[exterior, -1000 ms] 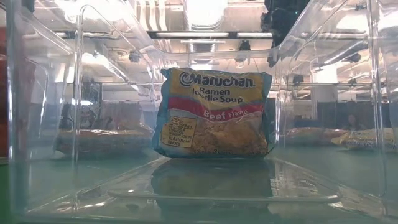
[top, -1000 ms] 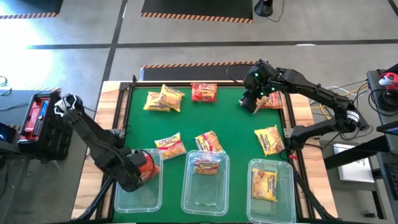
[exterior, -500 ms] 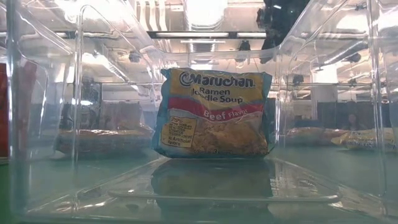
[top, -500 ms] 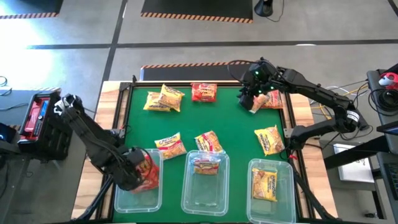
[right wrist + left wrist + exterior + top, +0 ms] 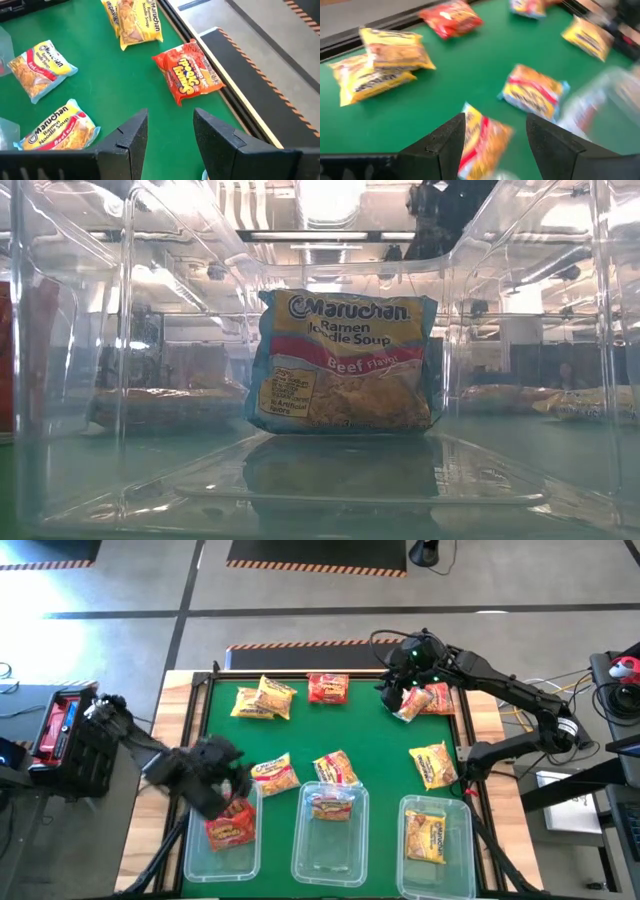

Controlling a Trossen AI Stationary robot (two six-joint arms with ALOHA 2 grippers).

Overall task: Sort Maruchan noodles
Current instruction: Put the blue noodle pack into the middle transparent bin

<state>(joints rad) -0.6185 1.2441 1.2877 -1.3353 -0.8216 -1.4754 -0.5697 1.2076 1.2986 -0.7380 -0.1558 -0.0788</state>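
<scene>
Left gripper hovers at lower left of the high view, over the far edge of the left tub, fingers spread with nothing between them. A red packet lies in that tub. The middle tub holds a beef packet and the right tub a yellow packet. Loose on the green mat are a yellow pair at upper left, a red one at top centre, two mid-frame, and one at right. Right gripper is at upper right, high above the mat just left of a pale packet; nothing is between its fingers.
</scene>
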